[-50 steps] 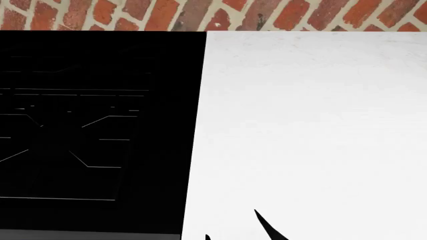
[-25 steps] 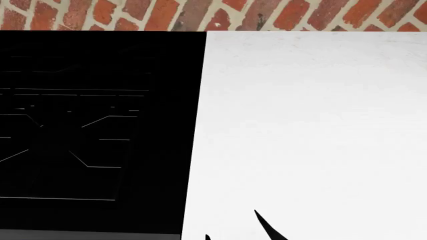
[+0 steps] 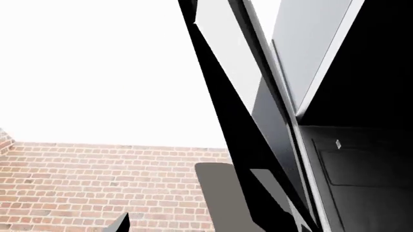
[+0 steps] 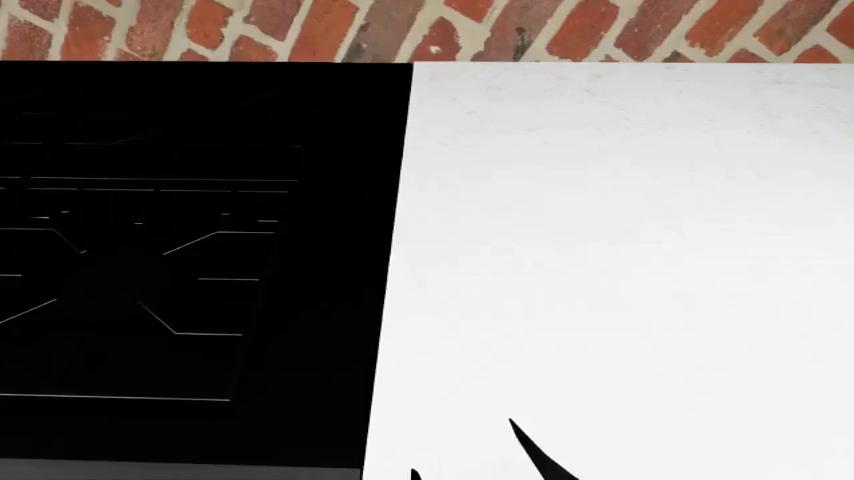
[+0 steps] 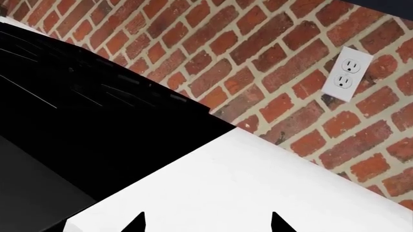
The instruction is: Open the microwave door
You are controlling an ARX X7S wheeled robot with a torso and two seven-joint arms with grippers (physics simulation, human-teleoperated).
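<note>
The microwave (image 3: 335, 159) shows only in the left wrist view, as a dark body with a grey and black door panel (image 3: 268, 104) running diagonally, seen edge-on from below. I cannot tell how far the door stands open. My left gripper (image 3: 169, 223) is open just beside the door's black edge, with brick wall showing between its fingers; its grey finger (image 3: 223, 198) lies close against that edge. My right gripper (image 5: 206, 223) is open and empty over the white counter (image 5: 258, 183). Its black fingertip (image 4: 531, 452) pokes in at the head view's bottom edge.
A black stove (image 4: 160, 270) fills the left of the head view, next to the white counter (image 4: 627, 250). A red brick wall (image 4: 427, 28) runs behind both. A white wall outlet (image 5: 346, 74) sits on the bricks above the counter.
</note>
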